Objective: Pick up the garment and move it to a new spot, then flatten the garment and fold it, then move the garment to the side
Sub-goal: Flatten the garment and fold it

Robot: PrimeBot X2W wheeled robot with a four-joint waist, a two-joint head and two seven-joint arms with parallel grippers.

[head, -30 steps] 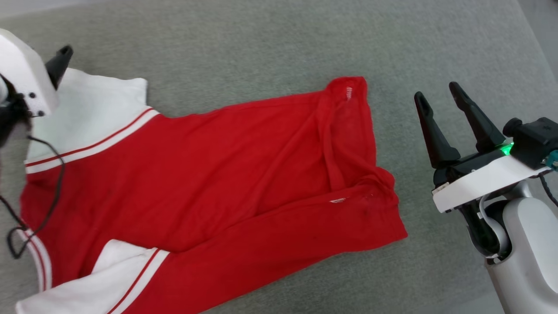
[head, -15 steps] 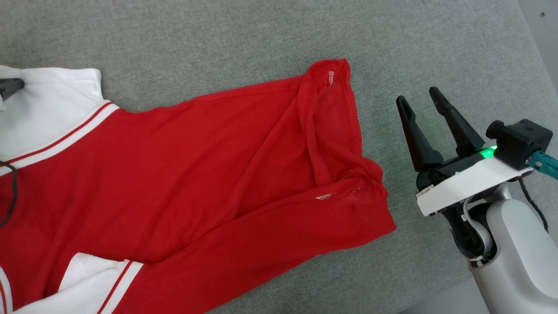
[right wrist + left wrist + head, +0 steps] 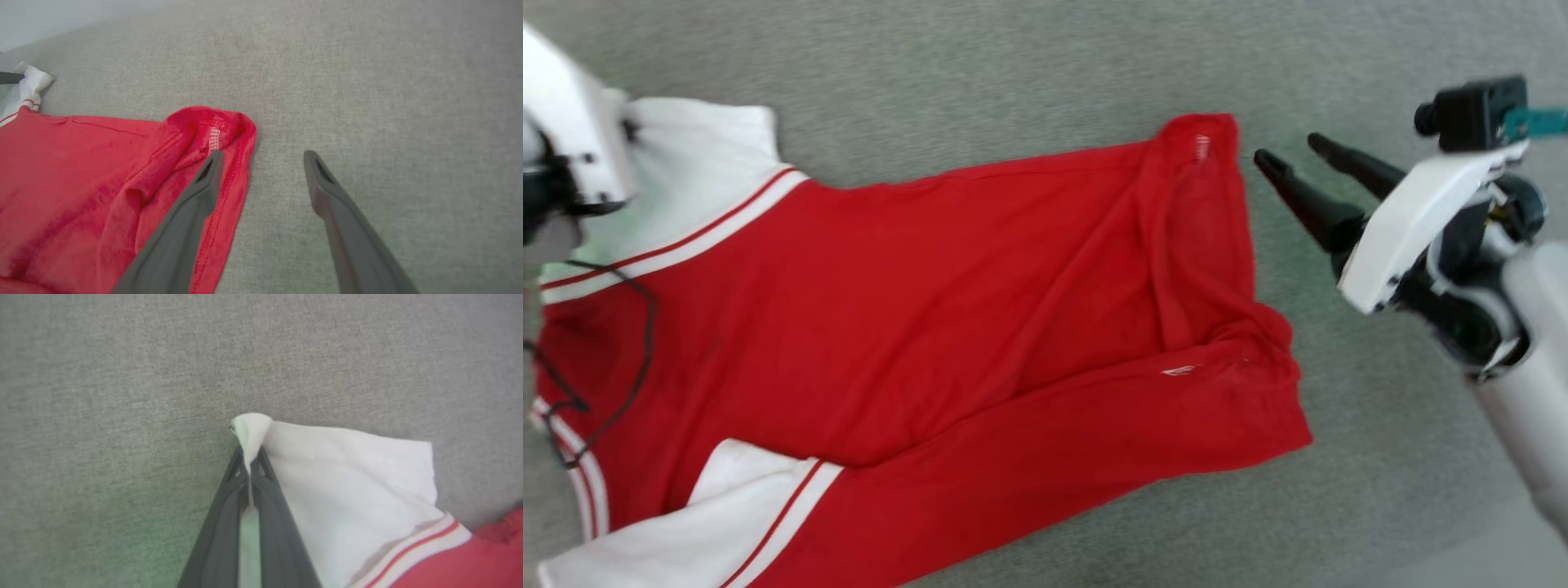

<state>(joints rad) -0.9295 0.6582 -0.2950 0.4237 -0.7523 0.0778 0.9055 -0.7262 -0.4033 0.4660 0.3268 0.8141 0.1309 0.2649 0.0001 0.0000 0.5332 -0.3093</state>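
Observation:
The garment (image 3: 931,310) lies spread on the grey surface, red body toward the right and white sleeves with striped trim at the left; no print shows on its upward face. My left gripper (image 3: 250,453) is shut on the corner of the far white sleeve (image 3: 347,477), and a tuft of cloth pokes out past the fingertips. In the head view its white wrist housing (image 3: 572,147) covers the fingers. My right gripper (image 3: 1285,149) is open, pointing left at the garment's far red hem corner (image 3: 1201,139). In the right wrist view that gripper (image 3: 263,154) has one finger (image 3: 204,183) over the red hem (image 3: 229,122) and the other over bare surface.
A grey woven surface (image 3: 1013,65) lies under everything, with bare room beyond and to the right of the garment. A black cable (image 3: 641,343) hangs from my left arm over the shirt's left side. The surface's edge and pale floor (image 3: 1462,567) show at the lower right.
The head camera has shifted. My right gripper has lowered and tilted left, its tips now close to the red hem corner. My left gripper has shut on the sleeve.

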